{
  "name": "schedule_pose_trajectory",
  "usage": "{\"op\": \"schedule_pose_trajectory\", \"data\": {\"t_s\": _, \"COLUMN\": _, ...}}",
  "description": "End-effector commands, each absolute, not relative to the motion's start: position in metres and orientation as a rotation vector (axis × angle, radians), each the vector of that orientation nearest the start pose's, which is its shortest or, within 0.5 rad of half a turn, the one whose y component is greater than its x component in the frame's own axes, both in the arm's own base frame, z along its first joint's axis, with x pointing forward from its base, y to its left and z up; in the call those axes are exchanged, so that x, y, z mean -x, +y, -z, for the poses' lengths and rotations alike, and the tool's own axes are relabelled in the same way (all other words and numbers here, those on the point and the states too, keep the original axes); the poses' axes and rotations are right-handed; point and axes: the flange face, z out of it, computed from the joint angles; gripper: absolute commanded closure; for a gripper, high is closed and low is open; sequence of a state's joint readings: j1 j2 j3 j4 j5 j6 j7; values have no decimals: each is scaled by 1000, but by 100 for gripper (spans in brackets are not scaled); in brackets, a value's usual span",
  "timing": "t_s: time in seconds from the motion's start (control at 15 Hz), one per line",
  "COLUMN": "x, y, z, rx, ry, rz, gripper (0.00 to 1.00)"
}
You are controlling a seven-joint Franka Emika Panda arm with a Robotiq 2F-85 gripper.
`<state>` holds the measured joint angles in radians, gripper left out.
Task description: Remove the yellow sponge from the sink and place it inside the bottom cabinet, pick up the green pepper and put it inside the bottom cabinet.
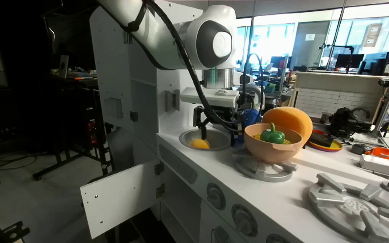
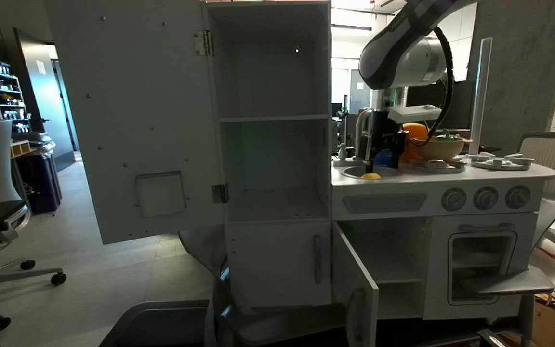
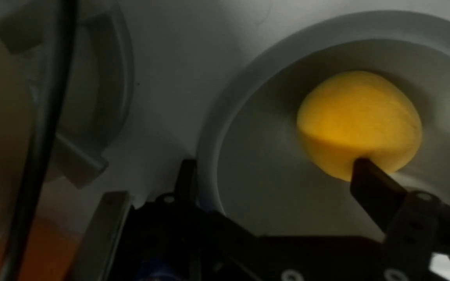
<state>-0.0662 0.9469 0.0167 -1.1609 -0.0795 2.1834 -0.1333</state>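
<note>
exterior, near: obliquely across counter (image 1: 275,199) | exterior, farther: facing kitchen front (image 2: 386,203) | wrist, closest: down into sink (image 3: 264,179) | all share sink

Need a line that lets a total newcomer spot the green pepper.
Find the white toy kitchen, then the peach bowl on the grey burner nearest the sink. The green pepper sits inside that bowl, stem up. Its glossy green sets it apart from the yellow pieces next to it.

Sponge (image 3: 359,123) down in the sink (image 3: 256,140), end effector (image 3: 274,162) over it, bottom cabinet (image 2: 388,248) below, pepper (image 1: 273,136) up in the bowl (image 1: 269,153), bowl on the burner (image 1: 263,177) alongside
</note>
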Motion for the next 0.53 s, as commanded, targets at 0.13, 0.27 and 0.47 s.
{"op": "schedule_pose_trajectory", "data": {"t_s": 0.13, "x": -769, "y": -34, "z": -241, "rx": 3133, "ry": -314, "rz": 84, "gripper": 0}}
{"op": "schedule_pose_trajectory", "data": {"t_s": 0.27, "x": -766, "y": -32, "z": -250, "rx": 3127, "ry": -347, "rz": 81, "gripper": 0}}
{"op": "schedule_pose_trajectory", "data": {"t_s": 0.47, "x": -764, "y": -29, "z": -260, "rx": 3120, "ry": -390, "rz": 83, "gripper": 0}}
